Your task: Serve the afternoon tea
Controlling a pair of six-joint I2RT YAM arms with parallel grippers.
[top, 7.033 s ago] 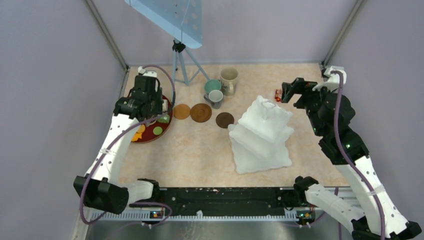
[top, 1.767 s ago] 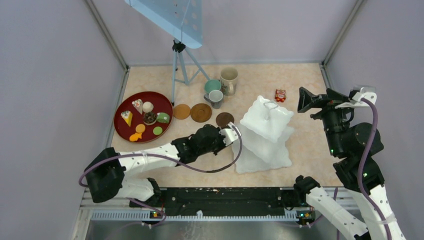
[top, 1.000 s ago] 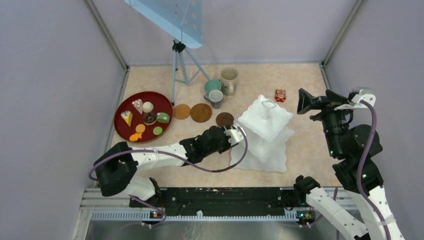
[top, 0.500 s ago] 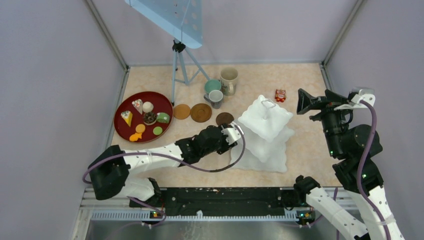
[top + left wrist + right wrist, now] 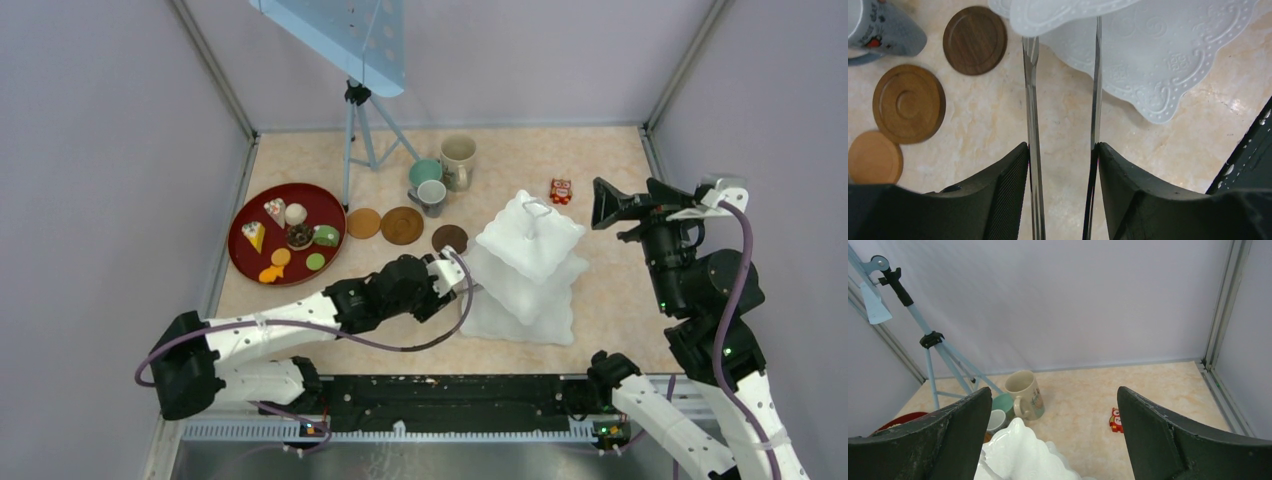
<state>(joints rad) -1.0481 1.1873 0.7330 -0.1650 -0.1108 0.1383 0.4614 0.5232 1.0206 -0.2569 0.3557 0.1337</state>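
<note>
Your left jaws (image 5: 1062,148) pinch the metal tongs (image 5: 1031,100) - the tips run straight ahead and vanish under a tier edge of the white stand (image 5: 1158,60). Looks like you're moving the tongs away from the stand; nothing is served yet. Next, prob. swing the tongs to the red tray (image 5: 243,262), well off to the jaws' left, & close gently on one piece. Right jaws (image 5: 1054,390) hang spread, empty, with the stand just below.

Count:
- 1 stand w/ 3 tiers
- 3 coasters (image 5: 974,40)
- 3 mugs (image 5: 459,160)
- approx. 8 cakes (image 5: 299,235) - all on the tray
</note>
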